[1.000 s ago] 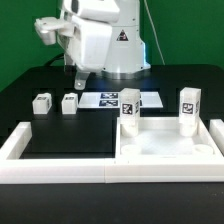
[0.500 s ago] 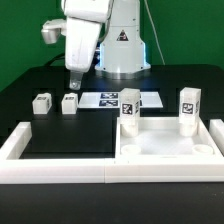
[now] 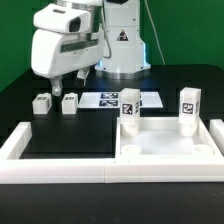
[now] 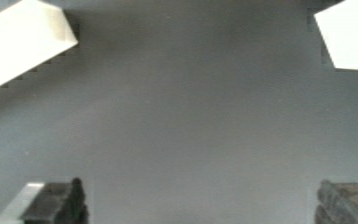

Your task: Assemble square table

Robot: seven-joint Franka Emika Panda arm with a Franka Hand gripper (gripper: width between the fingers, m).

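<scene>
Beneath the wide-spread, empty fingers (image 4: 55, 200) lies bare worktop (image 4: 194, 110) — 2 leg blocks (image 3: 41, 102) sit near, 1 each side, the table top (image 3: 170, 150) well apart. Dropping straight down could close on nothing, or clip a block and tip it — off-centre aim would cause that.

Dark tabletop (image 4: 194, 110) fills frame | white block (image 4: 16, 45) and second white block (image 4: 354, 30), both cut off, well apart | gripper (image 4: 201, 203) fingers (image 4: 51, 203) spread wide
</scene>
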